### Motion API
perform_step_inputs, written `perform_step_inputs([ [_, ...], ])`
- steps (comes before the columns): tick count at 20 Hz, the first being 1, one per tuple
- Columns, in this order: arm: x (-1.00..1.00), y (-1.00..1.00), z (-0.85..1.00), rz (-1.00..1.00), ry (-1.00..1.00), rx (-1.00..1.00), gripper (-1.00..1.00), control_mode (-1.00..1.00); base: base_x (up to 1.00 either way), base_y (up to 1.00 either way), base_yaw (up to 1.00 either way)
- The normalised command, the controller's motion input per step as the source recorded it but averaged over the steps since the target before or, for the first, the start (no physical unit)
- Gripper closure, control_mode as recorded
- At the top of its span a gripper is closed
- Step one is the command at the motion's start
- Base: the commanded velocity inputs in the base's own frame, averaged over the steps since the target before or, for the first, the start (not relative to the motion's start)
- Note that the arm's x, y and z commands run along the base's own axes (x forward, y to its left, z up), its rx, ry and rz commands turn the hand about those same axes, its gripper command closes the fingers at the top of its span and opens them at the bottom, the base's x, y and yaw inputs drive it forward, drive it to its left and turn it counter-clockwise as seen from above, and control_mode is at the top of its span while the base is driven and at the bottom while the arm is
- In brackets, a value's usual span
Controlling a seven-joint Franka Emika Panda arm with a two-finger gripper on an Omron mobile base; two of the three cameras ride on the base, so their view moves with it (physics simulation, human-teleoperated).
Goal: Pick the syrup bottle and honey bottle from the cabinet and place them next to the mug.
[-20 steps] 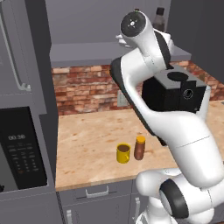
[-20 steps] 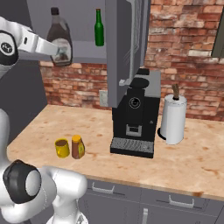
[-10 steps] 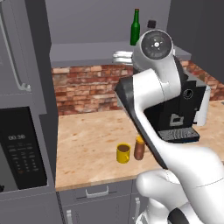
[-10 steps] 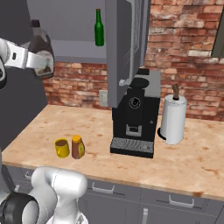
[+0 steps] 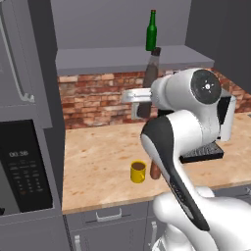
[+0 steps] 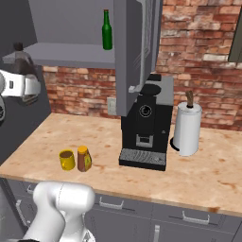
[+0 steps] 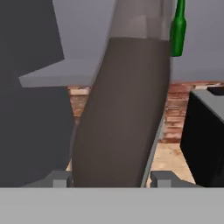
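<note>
two bottles in play: syrup bottle [image 5: 148, 83] in the air, honey bottle [image 6: 84, 158] down on the worktop [image 6: 198, 175].
syrup bottle: tall, dark brown, black cap, pale label; held out in front of the brick wall [image 6: 203, 61], leaning with its cap toward the edge of the cabinet shelf; seen close up in the hand view [image 7: 124, 113], slanted across the middle of the picture.
claw: [image 5: 139, 95] closed around the lower body of the syrup bottle; white hand sticking out sideways from the arm's big round joint in the left base view; in the right base view the hand sits at the far left edge with the bottle's top above it.
fingers: [image 7: 57, 178] two grey tips at the bottom of the hand view, one on each side of the dark bottle.
cabinet: [image 6: 61, 54] plain grey, open at the front, flat shelf board above the brick wall.
green bottle: [image 6: 107, 30] slim, upright on the cabinet shelf.
mug: [image 6: 67, 159] small, yellow, dark inside, upright on the pale wooden worktop near its front edge.
honey bottle: short, amber-brown, orange cap, upright just beside the mug, on the side nearer the coffee machine; partly hidden behind the arm in the left base view.
coffee machine: [image 6: 146, 127] black, on the worktop against the wall, well apart from the mug.
paper towel roll: [image 6: 186, 128] white, upright, just beside the coffee machine.
microwave: [image 5: 22, 171] dark front at the left of the left base view.
</note>
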Motion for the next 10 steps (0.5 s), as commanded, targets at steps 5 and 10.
perform_step_inputs([
  [5, -0.16, 0.2, -0.47, 0.3, 0.0, 0.0, 1.0, -1.0, 0.0, 0.0, 0.0],
  [10, 0.0, 0.05, -0.58, 0.25, 0.03, 0.0, 1.0, -1.0, 0.0, 0.0, 0.0],
])
